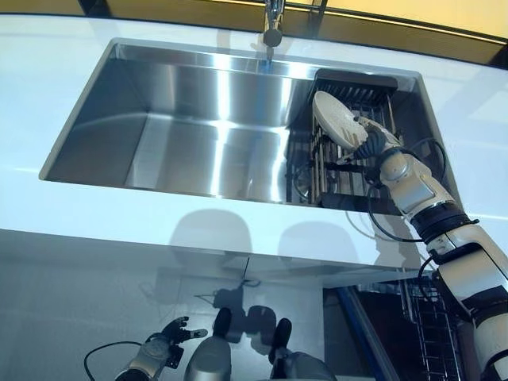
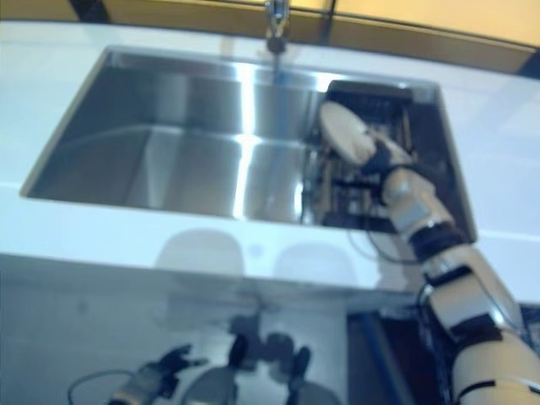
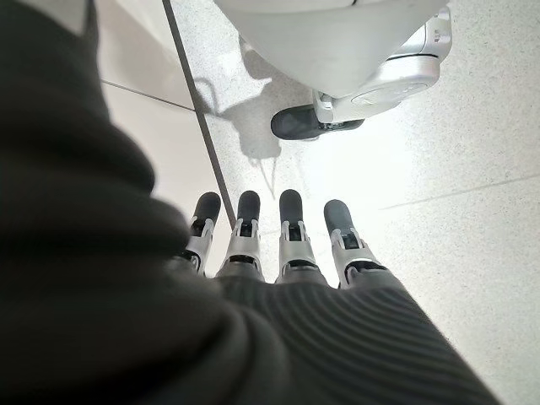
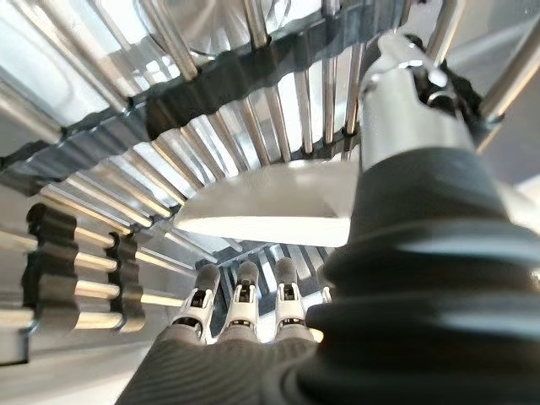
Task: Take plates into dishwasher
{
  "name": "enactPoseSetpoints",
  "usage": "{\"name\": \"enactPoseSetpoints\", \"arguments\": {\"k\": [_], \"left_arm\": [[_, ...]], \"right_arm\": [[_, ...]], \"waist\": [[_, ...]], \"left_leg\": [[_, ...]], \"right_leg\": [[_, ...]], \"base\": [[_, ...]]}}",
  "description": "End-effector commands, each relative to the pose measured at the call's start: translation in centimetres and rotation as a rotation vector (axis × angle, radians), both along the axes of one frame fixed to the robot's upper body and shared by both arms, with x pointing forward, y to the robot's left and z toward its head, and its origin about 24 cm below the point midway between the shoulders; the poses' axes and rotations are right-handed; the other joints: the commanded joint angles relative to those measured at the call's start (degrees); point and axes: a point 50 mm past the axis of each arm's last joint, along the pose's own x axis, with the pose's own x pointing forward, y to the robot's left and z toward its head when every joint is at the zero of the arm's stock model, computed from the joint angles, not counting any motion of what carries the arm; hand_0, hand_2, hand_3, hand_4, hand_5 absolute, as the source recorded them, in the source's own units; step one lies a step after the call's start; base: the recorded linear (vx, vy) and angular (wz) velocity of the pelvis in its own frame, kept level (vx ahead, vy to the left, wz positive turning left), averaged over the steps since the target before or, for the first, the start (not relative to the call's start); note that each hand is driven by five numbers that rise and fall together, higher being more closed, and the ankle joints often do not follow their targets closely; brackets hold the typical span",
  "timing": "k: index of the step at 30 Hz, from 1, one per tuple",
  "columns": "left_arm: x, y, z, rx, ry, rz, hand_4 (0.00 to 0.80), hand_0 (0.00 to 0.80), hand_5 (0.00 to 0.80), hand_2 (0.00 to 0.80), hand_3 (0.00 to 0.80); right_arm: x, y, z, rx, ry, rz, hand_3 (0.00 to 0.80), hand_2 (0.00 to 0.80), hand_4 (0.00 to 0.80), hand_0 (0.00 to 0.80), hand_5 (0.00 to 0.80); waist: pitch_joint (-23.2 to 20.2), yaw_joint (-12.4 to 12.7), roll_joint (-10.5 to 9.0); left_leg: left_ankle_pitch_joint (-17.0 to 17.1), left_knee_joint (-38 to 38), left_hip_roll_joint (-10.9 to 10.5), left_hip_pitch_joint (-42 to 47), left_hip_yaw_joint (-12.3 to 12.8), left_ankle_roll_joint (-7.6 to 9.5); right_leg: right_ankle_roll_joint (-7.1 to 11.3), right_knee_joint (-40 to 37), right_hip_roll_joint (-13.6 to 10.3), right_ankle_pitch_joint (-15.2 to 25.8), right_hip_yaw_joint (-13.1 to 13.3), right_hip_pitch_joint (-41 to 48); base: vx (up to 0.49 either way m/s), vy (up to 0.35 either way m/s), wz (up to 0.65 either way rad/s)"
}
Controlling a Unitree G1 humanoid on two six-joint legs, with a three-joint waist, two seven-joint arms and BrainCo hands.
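Left hand (image 1: 165, 340): hanging low below the worktop's front edge, over the floor (image 3: 439, 169), fingers (image 3: 291, 228) straight and spread, holding nothing. Worktop (image 1: 119, 214): white, carrying a steel sink (image 1: 182, 127) with a tap (image 1: 273, 24) rising at its back edge. Rack (image 1: 349, 151): metal bars, sitting in the sink's right end. Plate (image 1: 337, 119): white, tilting on edge over the rack, near the sink's back right corner. Right hand (image 1: 369, 143): reaching into the rack, thumb (image 4: 405, 101) and fingers spread open by the plate's rim, not yet gripping it.
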Motion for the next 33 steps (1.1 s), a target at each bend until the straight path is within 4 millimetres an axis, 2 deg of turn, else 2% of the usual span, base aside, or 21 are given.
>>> {"name": "enactPoseSetpoints", "arguments": {"k": [1,12,21,33], "left_arm": [[1.1,-0.3,0.4,0.004,-0.03,-0.041,0.0,0.0,0.0,0.0,0.0],[1.6,-0.4,0.6,0.002,-0.043,-0.04,0.0,0.0,0.0,0.0,0.0],[2.1,-0.9,0.8,-0.022,-0.066,-0.05,0.0,0.0,0.0,0.0,0.0],[2.4,-1.2,0.9,-0.032,-0.079,-0.058,0.0,0.0,0.0,0.0,0.0]], "right_arm": [[0.7,0.8,4.2,-0.116,-0.111,0.009,0.0,0.0,0.0,0.0,0.0],[0.9,0.6,3.5,-0.137,-0.141,-0.054,0.0,0.0,0.0,0.0,0.0],[1.1,0.5,4.4,-0.168,-0.197,-0.093,0.0,0.0,0.0,0.0,0.0],[1.0,0.1,5.2,-0.195,-0.259,-0.136,0.0,0.0,0.0,0.0,0.0]], "waist": [[-0.9,0.9,-1.16],[-0.2,0.9,-0.8],[1.3,1.2,0.43],[2.1,1.5,0.62]], "left_leg": [[-1.3,0.7,-2.2,-1.6,3.4,2.9],[-1.4,1.1,-2.3,-2.2,3.6,3.11],[-1.1,1.5,-2.5,-3.4,3.4,3.13],[-1.1,1.8,-2.6,-4.5,3.2,3.08]], "right_leg": [[0.43,2.7,0.8,-1.6,0.9,-0.3],[0.51,3.4,0.6,-1.6,1.0,-1.1],[0.3,3.7,0.5,-1.6,0.9,-2.1],[0.26,3.8,0.5,-1.6,0.5,-2.8]], "base": [[0.0,0.0,0.0],[0.0,0.0,0.0],[0.0,0.0,0.0],[0.0,0.0,0.0]]}}
